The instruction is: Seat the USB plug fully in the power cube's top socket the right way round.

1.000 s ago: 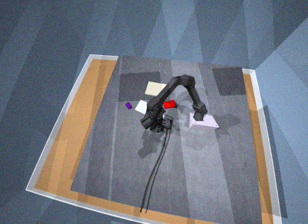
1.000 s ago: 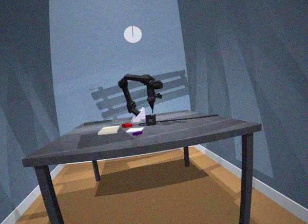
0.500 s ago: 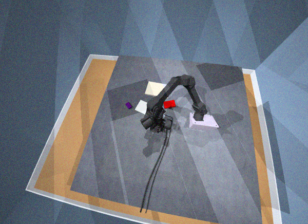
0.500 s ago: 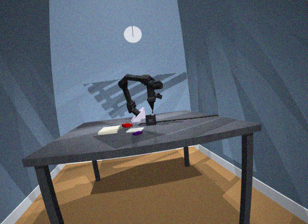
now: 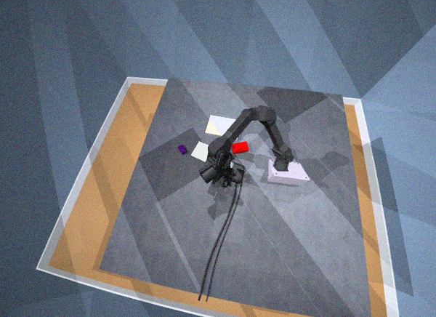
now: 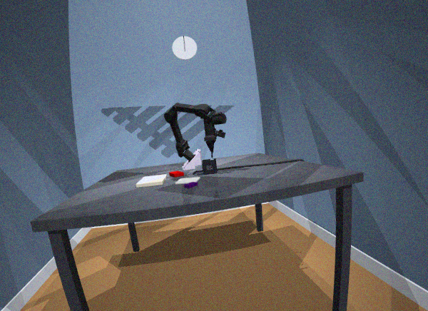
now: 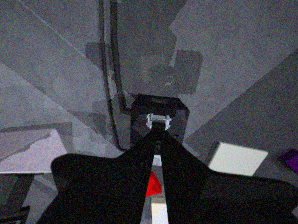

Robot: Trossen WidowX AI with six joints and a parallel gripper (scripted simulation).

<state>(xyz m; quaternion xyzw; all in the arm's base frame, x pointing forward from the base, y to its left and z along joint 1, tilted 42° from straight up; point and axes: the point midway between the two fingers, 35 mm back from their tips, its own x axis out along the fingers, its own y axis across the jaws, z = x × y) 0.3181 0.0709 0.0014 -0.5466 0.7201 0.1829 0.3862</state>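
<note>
claw (image 7: pixel 158 131) tight on usb plug (image 7: pixel 158 120)

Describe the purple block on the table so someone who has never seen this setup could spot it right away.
Start at the black arm in the middle of the grey table. Beyond its gripper lies a white tile, and just past that is the purple block. It is the smallest loose piece and the only purple one.

matt blk tool (image 7: pixel 158 131), shiny metal plug (image 7: pixel 158 120)
</note>
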